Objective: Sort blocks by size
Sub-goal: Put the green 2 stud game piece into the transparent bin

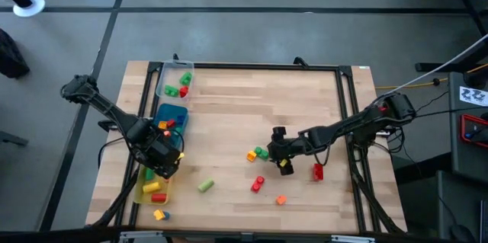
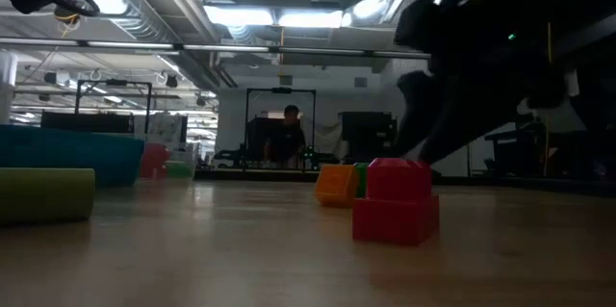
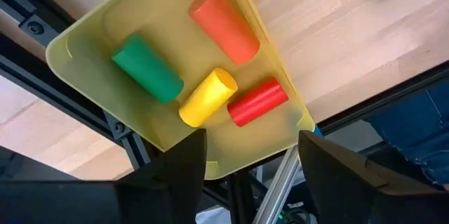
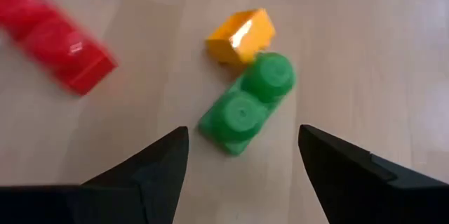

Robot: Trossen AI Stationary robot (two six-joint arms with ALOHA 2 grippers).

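Observation:
My left gripper (image 3: 249, 164) hangs open above the yellow tray (image 3: 91, 24), touching nothing; it shows at the table's left (image 1: 162, 159). In the tray lie an orange (image 3: 224, 26), a green (image 3: 147, 68), a yellow (image 3: 208, 97) and a red cylinder (image 3: 257, 102). My right gripper (image 4: 242, 150) stands open over mid-table (image 1: 278, 150), just short of a green two-stud brick (image 4: 245, 104) that rests on the wood against an orange block (image 4: 240, 36). A red brick (image 4: 56, 41) lies beside them.
A clear tray (image 1: 175, 81) and a blue tray (image 1: 169, 117), both with blocks in them, stand behind the yellow one. Loose on the wood: a green cylinder (image 1: 204, 187), a red block (image 1: 258, 184), an orange block (image 1: 280, 199), a red brick (image 1: 318, 171).

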